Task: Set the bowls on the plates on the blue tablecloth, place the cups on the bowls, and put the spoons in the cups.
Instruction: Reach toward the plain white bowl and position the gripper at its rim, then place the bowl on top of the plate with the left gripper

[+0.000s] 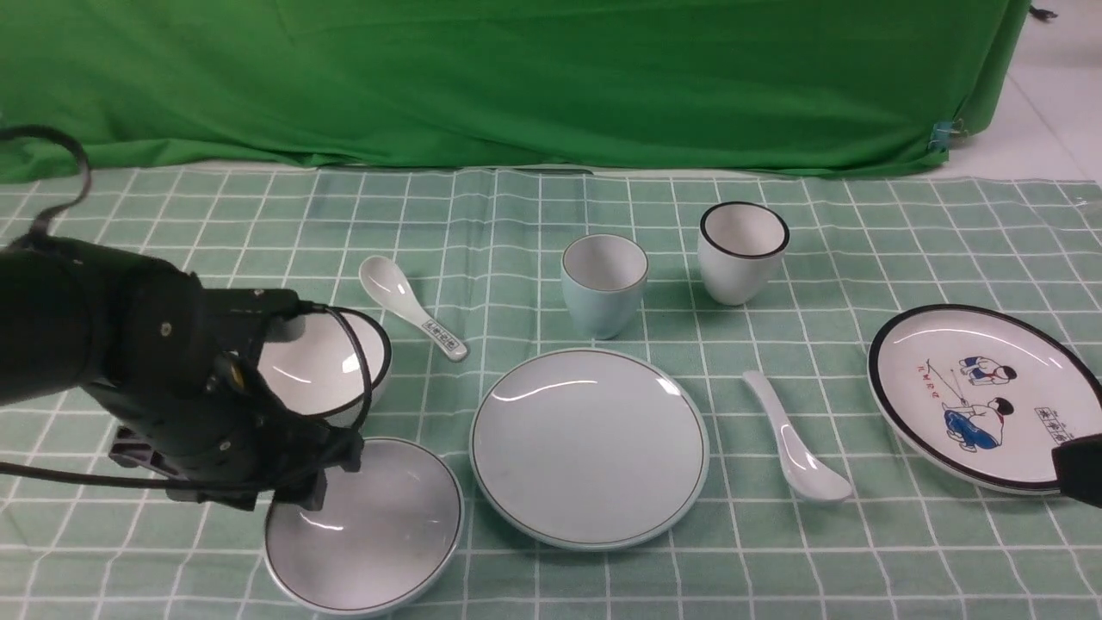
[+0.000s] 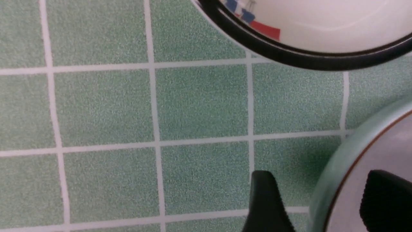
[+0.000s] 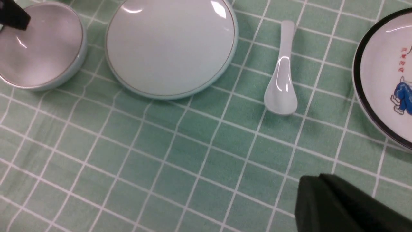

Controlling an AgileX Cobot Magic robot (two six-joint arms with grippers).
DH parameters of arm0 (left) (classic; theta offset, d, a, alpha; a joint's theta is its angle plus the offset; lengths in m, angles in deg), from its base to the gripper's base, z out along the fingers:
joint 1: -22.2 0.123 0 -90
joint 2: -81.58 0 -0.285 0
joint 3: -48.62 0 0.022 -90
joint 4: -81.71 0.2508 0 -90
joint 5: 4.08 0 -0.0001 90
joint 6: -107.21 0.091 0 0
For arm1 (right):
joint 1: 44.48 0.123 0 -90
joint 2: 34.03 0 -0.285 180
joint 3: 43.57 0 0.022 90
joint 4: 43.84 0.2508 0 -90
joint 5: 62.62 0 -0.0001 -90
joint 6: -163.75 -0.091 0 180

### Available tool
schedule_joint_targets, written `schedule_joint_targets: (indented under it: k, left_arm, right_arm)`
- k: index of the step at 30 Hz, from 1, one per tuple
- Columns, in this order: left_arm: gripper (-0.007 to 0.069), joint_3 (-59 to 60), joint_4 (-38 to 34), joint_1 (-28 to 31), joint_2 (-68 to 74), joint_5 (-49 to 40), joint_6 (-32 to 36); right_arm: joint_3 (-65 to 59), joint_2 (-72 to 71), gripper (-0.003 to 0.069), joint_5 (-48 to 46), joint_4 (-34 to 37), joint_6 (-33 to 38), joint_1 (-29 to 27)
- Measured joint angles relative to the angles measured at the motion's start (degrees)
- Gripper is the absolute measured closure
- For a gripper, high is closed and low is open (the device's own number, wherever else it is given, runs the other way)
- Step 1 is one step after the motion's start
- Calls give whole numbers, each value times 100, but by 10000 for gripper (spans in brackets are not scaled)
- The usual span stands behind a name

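Two bowls rest directly on the cloth (image 1: 534,224) at the left of the front view, neither on a plate. The blue bowl (image 1: 362,525) sits at lower left, just beside the blue plate (image 1: 590,448) at centre. The white bowl (image 1: 323,366) sits just behind it, partly hidden by the left arm (image 1: 129,370).

The left jaws are spread and straddle the blue bowl's rim. In the left wrist view one finger (image 2: 264,206) is outside the rim and the other (image 2: 386,199) is over the bowl's inside. Whether either touches the rim cannot be told.

The white plate (image 1: 925,379) lies at the right edge. The right jaws, at lower right of the front view, are pressed together and hold nothing.

Both cups stand upright above centre, apart: blue cup (image 1: 603,284) left, white cup (image 1: 742,254) right. The marked spoon (image 1: 411,306) lies between white bowl and blue cup. The plain spoon (image 1: 792,439) lies between the two plates, bowl end toward the lower frame edge.
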Motion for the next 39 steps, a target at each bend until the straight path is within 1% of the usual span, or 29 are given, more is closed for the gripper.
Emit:
schedule_joint_targets:
  k: [1, 2, 3, 5, 6, 7, 8, 9, 10, 11, 15, 17, 20, 21, 23, 27, 30, 35, 39]
  left_arm:
    - [200, 0, -16, 0, 106, 6, -2]
    - [209, 0, -53, 0, 161, -21, -2]
    - [238, 0, -89, 0, 196, -66, -2]
    - [354, 0, -138, 0, 207, -209, -2]
    - [370, 0, -145, 0, 207, -239, -2]
    - [435, 0, -166, 0, 194, -269, -2]
    - [529, 0, -199, -5, 127, -361, -2]
    - [529, 0, -213, -5, 113, -375, -2]
    - [568, 0, -277, -5, -59, -460, 5]
    - [583, 0, -275, -5, -189, -540, 19]
    - [601, 0, -268, -11, -694, -748, 134]
    - [603, -35, -639, -11, -1101, -682, 480]
    - [602, -328, -1650, -11, -1274, -539, 1230]
    - [602, -429, -1954, -37, -1240, -470, 1395]
    - [602, -717, -2271, -175, -1037, -343, 1573]
    - [603, -1276, -2312, -629, -331, -231, 1680]
    - [603, -1747, -2152, -935, 292, -216, 1440]
    - [603, -2523, -2050, -1029, 1342, -270, 1187]
    - [603, -2686, -1989, -1029, 1626, -299, 1187]
  right_arm:
    - [0, 0, 624, 28, 0, 0, 0]
    - [0, 0, 623, 32, 0, 0, 0]
    - [0, 0, 624, 32, 7, 0, 0]
    - [0, 0, 624, 45, 7, 0, 0]
    - [0, 0, 624, 45, 7, 0, 0]
    - [0, 0, 622, 45, 7, 0, 0]
    - [0, 0, 620, 45, 7, 0, 0]
    - [0, 0, 620, 45, 7, 0, 0]
    - [0, 0, 617, 45, 7, 0, 0]
    - [0, 0, 617, 45, 7, 0, 0]
    - [0, 0, 613, 49, 7, 0, 0]
    - [0, 0, 608, 49, 7, 0, 0]
    - [0, 0, 606, 51, 7, 0, 0]
    - [0, 0, 606, 51, 12, 0, 0]
    - [0, 0, 606, 51, 7, 0, 0]
    - [0, 0, 606, 51, 7, 0, 0]
    - [0, 0, 603, 51, 7, 0, 0]
    - [0, 0, 593, 51, 7, 0, 0]
    - [0, 0, 590, 51, 7, 0, 0]
